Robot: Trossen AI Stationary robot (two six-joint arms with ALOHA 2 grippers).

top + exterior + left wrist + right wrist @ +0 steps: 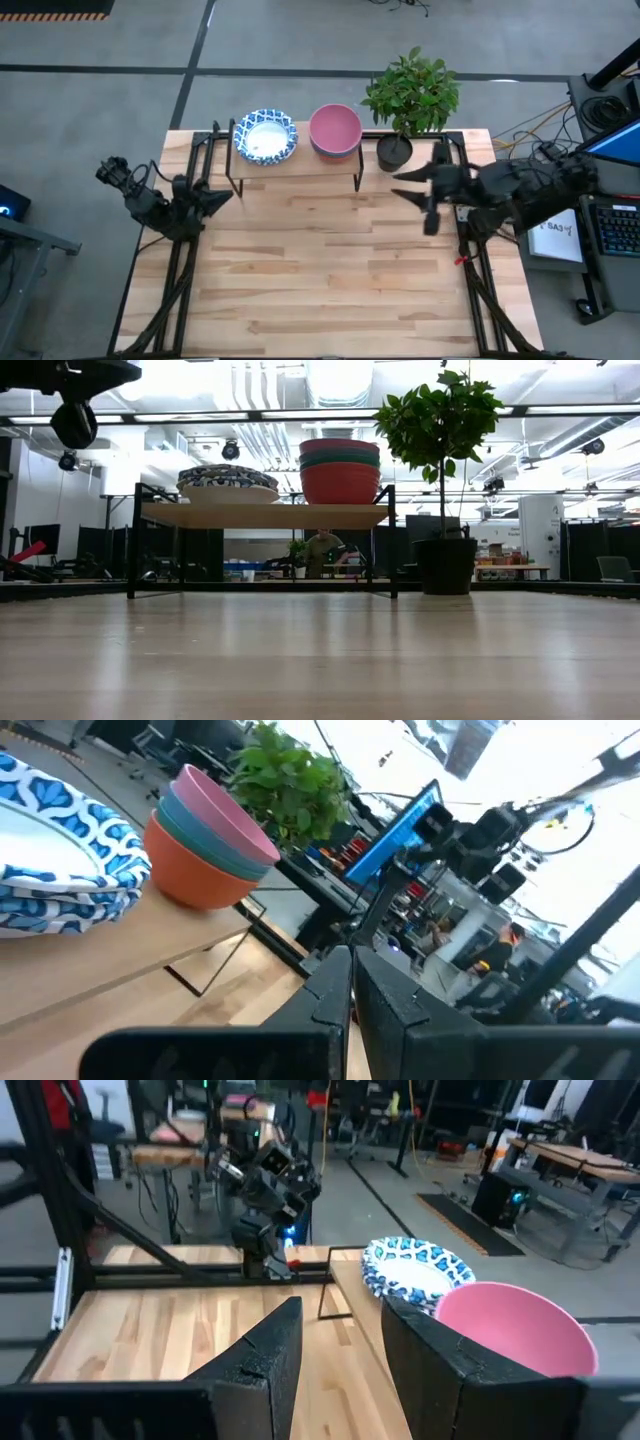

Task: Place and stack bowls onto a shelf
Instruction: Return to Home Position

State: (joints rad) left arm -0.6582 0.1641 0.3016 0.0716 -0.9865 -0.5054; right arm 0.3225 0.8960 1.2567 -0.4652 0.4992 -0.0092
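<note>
A stack of white bowls with blue patterned rims and a stack of plain bowls with the pink one on top rest by their bases on the light-wood shelf at the table's far side. In the low view the plain stack and the patterned stack stand side by side on the shelf. My left gripper is shut and empty near the shelf's left end. My right gripper is open and empty near the shelf's right end.
A potted green plant in a dark pot stands just right of the shelf, close to my right gripper. Bare wooden tabletop stretches from the shelf to the near edge. A person shows far behind the table.
</note>
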